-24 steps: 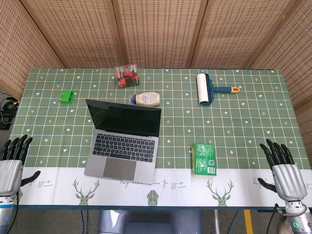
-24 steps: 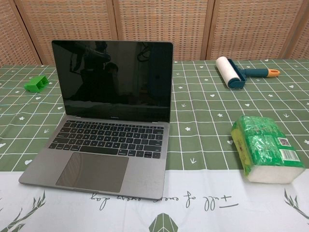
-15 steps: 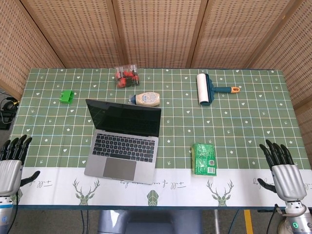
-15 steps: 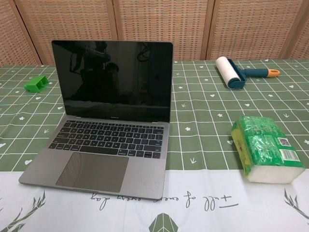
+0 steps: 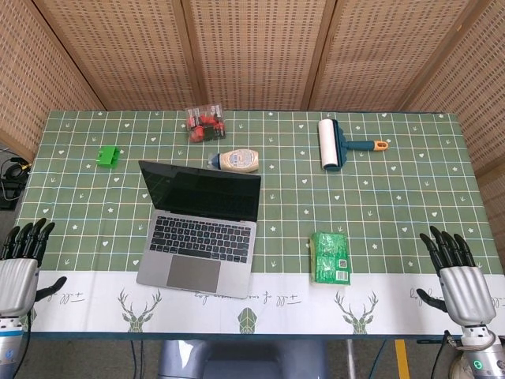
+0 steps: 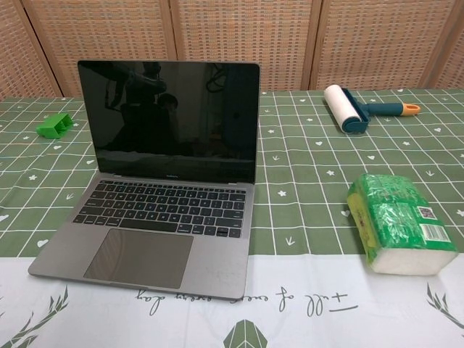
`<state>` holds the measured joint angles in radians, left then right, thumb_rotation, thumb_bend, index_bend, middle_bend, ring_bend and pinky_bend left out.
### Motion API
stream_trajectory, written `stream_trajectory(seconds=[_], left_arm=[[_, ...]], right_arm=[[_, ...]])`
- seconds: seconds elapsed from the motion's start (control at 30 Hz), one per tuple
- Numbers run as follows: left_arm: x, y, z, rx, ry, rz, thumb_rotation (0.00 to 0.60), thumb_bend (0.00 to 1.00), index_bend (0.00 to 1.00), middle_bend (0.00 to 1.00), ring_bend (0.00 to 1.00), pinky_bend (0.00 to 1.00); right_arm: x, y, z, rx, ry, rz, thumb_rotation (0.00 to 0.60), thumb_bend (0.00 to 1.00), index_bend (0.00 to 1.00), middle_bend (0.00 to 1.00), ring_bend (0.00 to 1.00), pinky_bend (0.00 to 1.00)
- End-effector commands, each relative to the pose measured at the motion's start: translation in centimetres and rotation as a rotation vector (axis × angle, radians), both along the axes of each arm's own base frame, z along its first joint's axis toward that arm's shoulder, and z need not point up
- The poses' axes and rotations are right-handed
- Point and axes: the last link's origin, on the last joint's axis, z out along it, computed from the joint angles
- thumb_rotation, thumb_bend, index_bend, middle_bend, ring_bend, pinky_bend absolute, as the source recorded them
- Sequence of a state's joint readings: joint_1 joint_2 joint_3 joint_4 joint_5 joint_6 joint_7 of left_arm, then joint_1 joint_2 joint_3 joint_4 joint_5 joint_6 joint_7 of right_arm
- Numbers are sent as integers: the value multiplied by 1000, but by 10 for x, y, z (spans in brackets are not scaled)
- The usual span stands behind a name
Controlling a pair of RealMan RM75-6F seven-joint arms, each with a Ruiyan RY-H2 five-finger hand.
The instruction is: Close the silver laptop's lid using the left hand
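The silver laptop point(image 5: 198, 240) point(image 6: 156, 225) sits open on the green tablecloth, left of centre. Its lid point(image 5: 202, 193) point(image 6: 171, 119) stands upright with a dark screen facing me. My left hand point(image 5: 19, 272) hovers at the table's near left corner, well left of the laptop, fingers spread and holding nothing. My right hand point(image 5: 459, 280) hangs at the near right corner, also spread and empty. Neither hand shows in the chest view.
A green wrapped pack point(image 5: 331, 257) point(image 6: 396, 225) lies right of the laptop. A lint roller point(image 5: 333, 144) point(image 6: 346, 107), a sauce bottle point(image 5: 237, 161), a clear box of red items point(image 5: 205, 124) and a small green block point(image 5: 107, 156) point(image 6: 53, 126) lie further back.
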<state>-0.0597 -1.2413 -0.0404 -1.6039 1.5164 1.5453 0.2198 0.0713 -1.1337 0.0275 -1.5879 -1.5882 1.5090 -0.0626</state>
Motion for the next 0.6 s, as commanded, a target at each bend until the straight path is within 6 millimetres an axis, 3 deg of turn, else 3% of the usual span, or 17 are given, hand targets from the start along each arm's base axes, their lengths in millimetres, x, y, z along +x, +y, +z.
stream_trajectory(seconds=[0.03,0.23,0.33,0.4,0.53,0.6], left_arm=[[1,0,-1,-2,1,1,600,108,0,0,0,0],[4,6,-3,-14,-6,0,600,125,0,0,0,0],[13,17,-4,-32,8,-25,600,185,0,0,0,0],[26,30,-4,-47,13,-60,600,280,0,0,0,0],[53,56,-5,-77,20,-131,600,575,0,0,0,0],[68,70,-5,-100,29,-163,600,658,0,0,0,0]], right_arm=[[0,0,0,0,-1,-1,600,34,0,0,0,0],[-2,-2,3,-6,-10,-11,600,34,0,0,0,0],[-4,-3,3,-7,-12,-19,600,34,0,0,0,0],[-5,-4,4,-8,-12,-25,600,35,0,0,0,0],[-6,-6,5,-14,-14,-32,600,34,0,0,0,0],[-8,-8,7,-19,-15,-39,600,34,0,0,0,0]])
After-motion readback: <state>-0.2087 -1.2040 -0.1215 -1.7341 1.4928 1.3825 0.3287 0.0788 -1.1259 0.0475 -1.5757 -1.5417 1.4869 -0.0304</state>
